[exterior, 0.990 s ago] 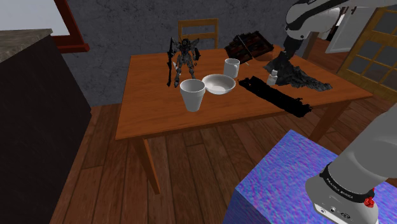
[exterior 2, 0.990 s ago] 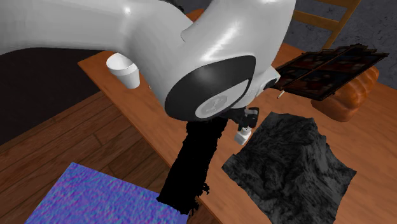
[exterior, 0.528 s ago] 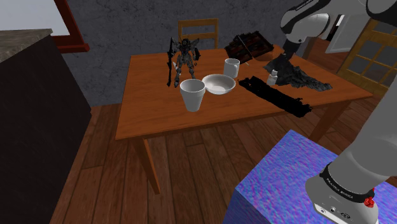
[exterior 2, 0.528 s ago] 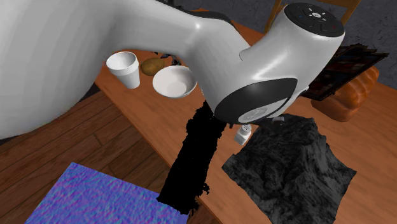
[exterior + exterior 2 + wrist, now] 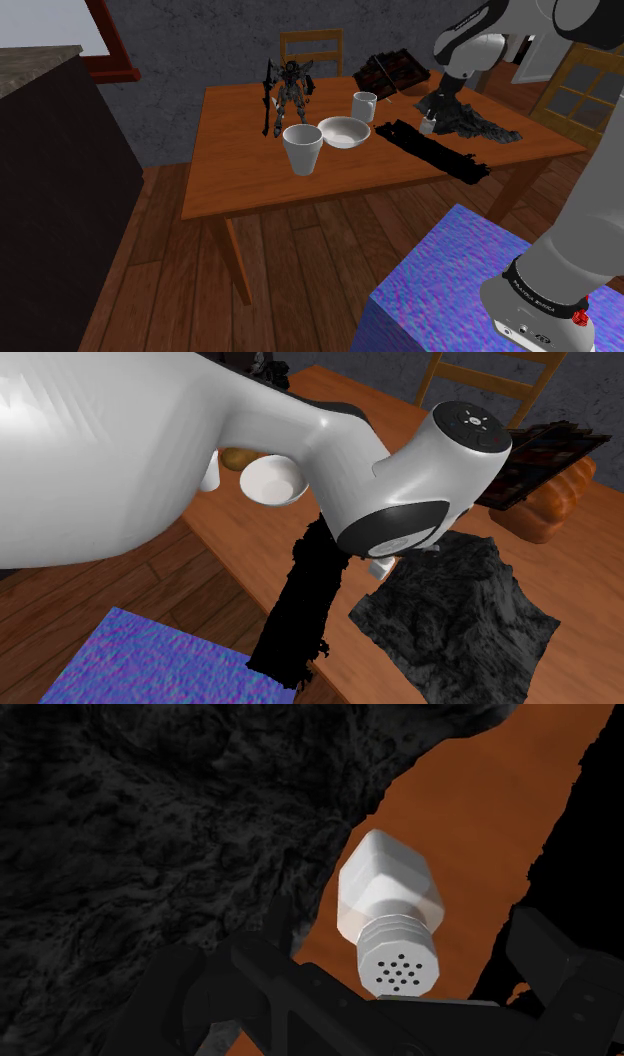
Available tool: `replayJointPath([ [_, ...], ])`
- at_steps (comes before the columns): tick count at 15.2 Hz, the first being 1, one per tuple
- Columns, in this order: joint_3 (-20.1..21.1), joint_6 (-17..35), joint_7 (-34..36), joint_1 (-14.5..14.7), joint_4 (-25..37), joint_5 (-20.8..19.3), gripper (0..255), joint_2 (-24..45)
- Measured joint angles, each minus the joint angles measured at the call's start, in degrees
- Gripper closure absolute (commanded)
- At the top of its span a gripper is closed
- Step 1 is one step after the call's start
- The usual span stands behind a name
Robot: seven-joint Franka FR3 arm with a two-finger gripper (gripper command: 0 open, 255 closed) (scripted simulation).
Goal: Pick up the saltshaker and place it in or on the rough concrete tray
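Observation:
A small white saltshaker (image 5: 390, 899) with a grey perforated cap stands on the brown table (image 5: 250, 170), right beside the edge of the rough dark grey tray (image 5: 150, 814). My gripper (image 5: 392, 946) hangs just above it, open, with one black finger on each side of the cap and neither touching it. From the shoulder view the shaker (image 5: 427, 125) sits at the tray's (image 5: 475, 122) left edge, under the gripper (image 5: 432, 112). In the second exterior view the white wrist covers only the top of the shaker (image 5: 380, 568), next to the tray (image 5: 460, 612).
A flat black slab (image 5: 432, 150) lies just in front of the shaker. A white cup (image 5: 303, 148), bowl (image 5: 344, 131), mug (image 5: 363, 104) and dark figurine (image 5: 285, 92) stand mid-table. A dark crate (image 5: 392, 70) and a bread loaf (image 5: 555, 502) sit behind the tray.
The arm has swung its wrist over the saltshaker and come lower, hiding more of it in the second exterior view. The shaker and tray have not moved.

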Motion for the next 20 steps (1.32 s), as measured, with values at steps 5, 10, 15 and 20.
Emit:
replayJointPath([
  [5, 0.1, 0.3, -0.1, 0.0, -0.1, 0.2, 0, 0.2],
  [10, 0.1, 0.3, -0.1, -0.1, -0.1, 0.2, 255, 0.2],
  [15, 0.1, 0.3, -0.1, -0.1, -0.1, 0.2, 255, 0.2],
  [20, -0.3, -1.5, 0.8, 0.3, 0.7, -1.0, 255, -1.1],
])
